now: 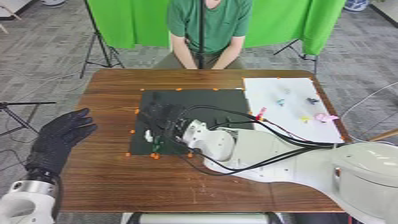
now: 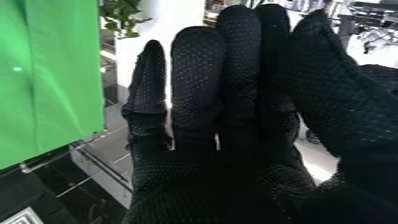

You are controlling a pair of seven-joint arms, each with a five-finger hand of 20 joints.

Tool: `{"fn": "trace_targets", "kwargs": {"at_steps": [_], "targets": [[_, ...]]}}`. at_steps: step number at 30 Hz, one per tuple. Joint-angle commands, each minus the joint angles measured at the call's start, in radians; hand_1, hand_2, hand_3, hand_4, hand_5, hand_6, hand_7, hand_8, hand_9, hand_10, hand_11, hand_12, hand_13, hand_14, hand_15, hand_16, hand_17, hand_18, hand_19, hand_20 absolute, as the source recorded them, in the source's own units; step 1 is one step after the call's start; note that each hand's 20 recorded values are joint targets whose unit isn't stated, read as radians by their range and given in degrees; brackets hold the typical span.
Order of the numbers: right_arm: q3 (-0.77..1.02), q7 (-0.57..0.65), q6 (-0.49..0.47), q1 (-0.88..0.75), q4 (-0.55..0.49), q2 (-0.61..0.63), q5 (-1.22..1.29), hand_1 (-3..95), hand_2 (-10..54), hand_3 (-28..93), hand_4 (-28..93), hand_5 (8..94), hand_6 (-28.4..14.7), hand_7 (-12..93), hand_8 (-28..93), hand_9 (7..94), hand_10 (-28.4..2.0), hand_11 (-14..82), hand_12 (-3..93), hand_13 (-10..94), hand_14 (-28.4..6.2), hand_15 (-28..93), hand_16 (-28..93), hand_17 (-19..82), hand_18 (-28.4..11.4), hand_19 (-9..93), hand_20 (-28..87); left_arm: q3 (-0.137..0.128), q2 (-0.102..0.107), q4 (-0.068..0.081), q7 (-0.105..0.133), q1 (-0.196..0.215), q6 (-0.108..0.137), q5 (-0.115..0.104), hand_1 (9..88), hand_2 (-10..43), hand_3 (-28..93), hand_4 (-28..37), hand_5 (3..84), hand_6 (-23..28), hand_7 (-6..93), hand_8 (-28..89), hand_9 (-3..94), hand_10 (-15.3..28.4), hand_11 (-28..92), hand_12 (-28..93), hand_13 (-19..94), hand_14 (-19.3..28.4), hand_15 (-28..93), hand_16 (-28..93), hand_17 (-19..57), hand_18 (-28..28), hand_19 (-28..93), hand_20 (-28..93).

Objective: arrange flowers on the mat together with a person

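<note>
Right hand (image 1: pixel 164 116): close up in the right wrist view, black glove palm and all; in the head view it hangs over the left part of the dark mat (image 1: pixel 211 102), black against black.
Right fingers (image 2: pixel 197 75): straight and nearly side by side, with narrow gaps, the thumb (image 2: pixel 342 90) standing apart from them.
White flower (image 1: pixel 148 135): on the mat, near its left edge, beside the right hand; a fair guess at a blossom, since it is small there.
Green piece (image 1: pixel 157 145): just nearer the robot than the white flower, probably stem or leaf.
Right arm (image 1: pixel 266 172): comes in from the right across the counter (image 1: pixel 231 192), black cables (image 1: pixel 244 167) looped over its white shell.
Left hand (image 1: pixel 62 137): at the counter's left edge, fingers straight, thumb a little off.
White sheet (image 1: pixel 275 87): right of the mat on the counter.
Red piece (image 1: pixel 261 114): by the sheet's left side.
Pink flower (image 1: pixel 326 117): toward the sheet's right edge, with a yellow piece (image 1: pixel 306 119) just left of it.
Blue pieces: a pale one (image 1: pixel 281 102) and a dark one (image 1: pixel 313 100), farther up the sheet.
Orange marks (image 1: pixel 155 156): around the mat's border.
Green curtain (image 1: pixel 293 22): behind the counter.
</note>
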Motion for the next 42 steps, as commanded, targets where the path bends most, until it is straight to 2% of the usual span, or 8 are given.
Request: {"fn": "trace_targets", "kwargs": {"at_steps": [1,8,13,17,22,24,31,42], "targets": [[0.010,0.029,0.018,0.013,0.002,-0.013,-0.007,36.8,-9.5,83,-28,59.8,2.8,48,0,67.2,-7.7,36.6,42.0,60,-6.7,68,27,24,-15.4,66,41,0.006,-0.001,0.009,-0.011,0.006,-0.008,0.005,29.8,7.5,70,-21.5,43.6,5.4,24.9,-10,37.3,15.7,35,17,32,17.8,48,0,-2.3,23.8,56,8],[0.076,0.027,0.003,-0.017,-0.031,0.005,-0.018,36.1,-9.5,83,-28,60.0,2.7,48,0,66.8,-8.0,38.4,40.0,60,-7.0,68,27,24,-15.6,66,41,0.006,-0.005,0.004,-0.003,0.015,-0.005,0.002,29.7,7.5,71,-21.5,43.6,5.5,24.9,-10,37.2,15.8,35,17,32,18.0,48,0,-2.3,23.8,56,8],[0.368,-0.092,-0.118,-0.199,-0.185,0.116,0.006,32.7,-7.5,85,-28,59.3,2.1,43,1,64.3,-9.0,40.1,34.9,59,-7.3,66,26,23,-15.9,66,40,0.002,-0.027,-0.003,-0.002,0.029,-0.010,0.006,29.8,7.5,70,-21.6,43.5,5.5,24.8,-10,37.3,15.8,35,17,32,18.0,48,0,-2.3,23.8,56,8],[0.717,-0.170,-0.290,-0.447,-0.396,0.257,0.158,28.5,-3.3,88,-28,56.5,1.6,38,-8,59.6,-9.6,39.3,28.6,55,-7.5,60,24,22,-16.4,65,38,-0.011,-0.050,-0.012,-0.017,0.039,-0.012,0.015,29.8,7.6,70,-21.6,43.6,5.4,24.7,-10,37.3,15.7,35,17,32,17.8,48,0,-2.3,23.8,56,8],[1.204,-0.292,-0.562,-0.777,-0.556,0.365,0.642,23.6,2.8,89,-25,47.5,-1.7,30,-14,47.5,-12.0,29.7,25.7,41,-9.3,45,20,15,-18.4,54,32,-0.023,-0.062,-0.025,0.002,0.072,0.003,0.009,29.7,7.5,70,-21.5,43.5,5.4,24.8,-10,37.3,15.8,35,17,32,17.8,48,0,-2.3,23.8,56,8],[1.295,-0.353,-0.474,-0.875,-0.574,0.409,0.820,22.3,4.3,88,-24,45.1,-2.9,27,-13,44.3,-13.3,27.2,25.3,37,-10.2,41,20,14,-19.1,53,31,-0.025,-0.071,-0.025,0.002,0.075,-0.001,0.008,29.7,7.5,70,-21.4,43.7,5.4,24.8,-10,37.3,15.7,35,17,32,17.8,48,0,-2.3,23.8,56,8],[1.724,-0.337,-0.499,-1.295,-0.699,0.480,1.180,19.5,6.9,88,-23,51.7,-3.6,25,-12,51.0,-15.0,26.6,24.9,44,-12.0,43,21,16,-20.1,55,31,-0.030,-0.071,-0.031,0.015,0.083,-0.002,0.008,29.7,7.5,70,-21.5,43.7,5.5,24.9,-10,37.3,15.8,35,17,32,17.8,48,0,-2.3,23.8,56,8],[1.992,-0.340,-0.444,-1.696,-0.842,0.265,1.285,18.6,5.2,88,-23,53.5,-4.1,23,-11,52.5,-15.3,25.7,25.3,45,-12.9,43,22,16,-20.6,55,31,-0.003,-0.091,-0.026,0.032,0.062,-0.008,0.005,29.7,7.4,70,-21.5,43.5,5.5,24.8,-10,37.2,15.8,35,17,32,17.9,48,0,-2.3,23.8,56,8]]}}
